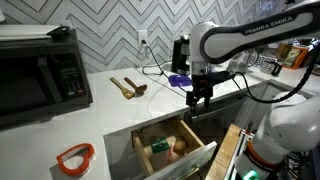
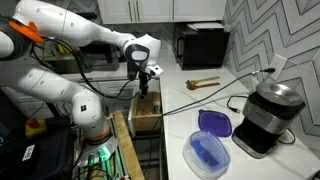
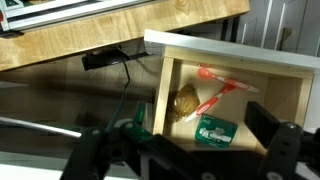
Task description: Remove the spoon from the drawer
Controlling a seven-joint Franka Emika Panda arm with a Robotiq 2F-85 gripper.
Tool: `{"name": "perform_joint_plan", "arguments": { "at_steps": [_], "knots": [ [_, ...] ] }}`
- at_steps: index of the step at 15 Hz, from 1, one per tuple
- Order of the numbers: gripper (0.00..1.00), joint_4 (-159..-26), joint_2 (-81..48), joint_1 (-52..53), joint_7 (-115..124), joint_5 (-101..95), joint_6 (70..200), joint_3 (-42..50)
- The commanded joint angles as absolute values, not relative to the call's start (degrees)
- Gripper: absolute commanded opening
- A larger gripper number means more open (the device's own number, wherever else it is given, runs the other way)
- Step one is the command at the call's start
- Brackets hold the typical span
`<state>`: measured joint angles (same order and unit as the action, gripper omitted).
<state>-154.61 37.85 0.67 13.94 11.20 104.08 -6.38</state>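
Note:
The drawer [image 3: 286, 96] is pulled out, with a light wood inside; it also shows in both exterior views [image 1: 196, 157] [image 2: 145, 116]. In the wrist view the thin red-orange spoon [image 3: 212, 101] lies slanted on the drawer floor, between a brown lumpy object [image 3: 185, 103] and a green packet [image 3: 213, 131]. My gripper [image 3: 188, 148] is open and empty. It hangs above the drawer, apart from the spoon, as seen in both exterior views [image 1: 198, 97] [image 2: 147, 88]. The spoon is too small to make out in the exterior views.
Two brown wooden utensils [image 1: 128, 87] [image 2: 203, 83] lie on the white counter. An orange-rimmed ring [image 1: 75, 157] lies near the counter's front. A black microwave [image 1: 40, 75] stands at the back. A blue lidded container [image 2: 208, 148] and a black appliance [image 2: 268, 118] stand on the counter, with cables running across it.

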Motion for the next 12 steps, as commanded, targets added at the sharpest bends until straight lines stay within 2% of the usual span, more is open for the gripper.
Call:
{"name": "perform_joint_plan", "arguments": {
  "at_steps": [1,6,9,12],
  "knots": [
    [1.00,-155.23,36.91,2.46,14.46,12.79,105.28,-7.34],
    [1.00,-157.37,37.64,4.43,15.96,15.50,106.48,-9.23],
    [1.00,-160.84,38.25,5.46,18.27,19.25,112.34,-10.70],
    [1.00,-157.98,33.41,5.14,25.05,21.66,117.23,-13.13]
  ]
}}
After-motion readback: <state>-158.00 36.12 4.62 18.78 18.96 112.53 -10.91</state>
